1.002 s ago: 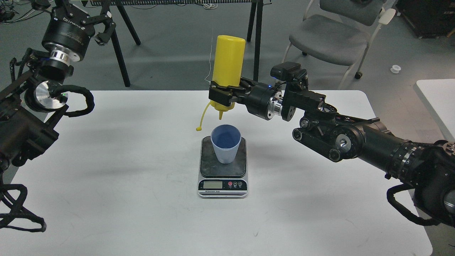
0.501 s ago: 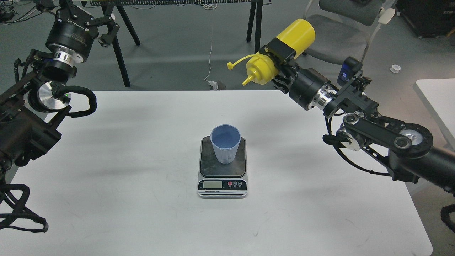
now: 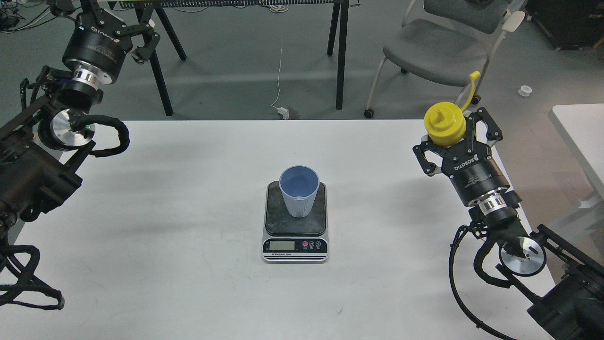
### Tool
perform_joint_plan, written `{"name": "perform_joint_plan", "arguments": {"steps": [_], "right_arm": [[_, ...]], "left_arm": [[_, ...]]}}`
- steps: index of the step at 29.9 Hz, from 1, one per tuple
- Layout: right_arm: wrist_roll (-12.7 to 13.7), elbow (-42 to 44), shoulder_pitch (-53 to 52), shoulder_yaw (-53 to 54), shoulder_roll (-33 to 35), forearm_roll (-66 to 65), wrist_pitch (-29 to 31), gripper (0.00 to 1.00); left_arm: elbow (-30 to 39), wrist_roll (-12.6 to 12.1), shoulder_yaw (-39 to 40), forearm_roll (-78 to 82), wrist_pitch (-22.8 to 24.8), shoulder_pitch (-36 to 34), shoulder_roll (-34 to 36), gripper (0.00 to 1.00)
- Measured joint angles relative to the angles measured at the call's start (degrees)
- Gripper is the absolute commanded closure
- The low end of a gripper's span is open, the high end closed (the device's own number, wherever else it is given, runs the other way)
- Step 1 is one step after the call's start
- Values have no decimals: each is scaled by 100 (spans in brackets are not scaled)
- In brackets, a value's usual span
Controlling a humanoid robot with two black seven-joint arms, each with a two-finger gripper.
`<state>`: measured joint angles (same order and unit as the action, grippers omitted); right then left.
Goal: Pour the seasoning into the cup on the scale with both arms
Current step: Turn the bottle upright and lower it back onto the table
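The light-blue cup point(image 3: 299, 191) stands upright on the dark platform of the scale point(image 3: 295, 229) at the middle of the white table. My right gripper point(image 3: 450, 134) is shut on the yellow seasoning bottle point(image 3: 443, 123) near the table's back right edge, far to the right of the cup. The bottle is upright with its nozzle up, and its tethered cap point(image 3: 474, 75) sticks up behind it. The bottle's base is clear of the table. My left gripper point(image 3: 113, 21) is open and empty, raised past the table's back left corner.
A grey chair point(image 3: 443, 45) stands behind the table at the right. Black stand legs point(image 3: 158, 71) and a white cable point(image 3: 281, 71) are on the floor behind. A second white table point(image 3: 580, 137) lies at the far right.
My right gripper carried the bottle from nozzle-down over the cup, up and to the right, and turned it upright near the table's right edge. The left arm barely moved.
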<state>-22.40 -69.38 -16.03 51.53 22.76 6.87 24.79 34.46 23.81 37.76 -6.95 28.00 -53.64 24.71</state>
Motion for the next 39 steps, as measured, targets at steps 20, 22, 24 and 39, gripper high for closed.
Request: {"name": "perform_joint_plan", "arguments": {"steps": [20,22,24,39], "right_arm": [[22,1351,557,55,-1432,1169,322,54],[22,1438,557,54,-1465,1169,322,49],[22,1464,557,53,-1474,1168,322,45],[-28,1048,723,84,-1469,1176,322,1]], "left_arm": [[6,-40,-93,54,0,18,-59,0],[5,-40,-94,54,0,18,-61,0],[0,-40,-94,54,0,18,-62,0],[5,-34,-94,54,0,5,-72,0]]}}
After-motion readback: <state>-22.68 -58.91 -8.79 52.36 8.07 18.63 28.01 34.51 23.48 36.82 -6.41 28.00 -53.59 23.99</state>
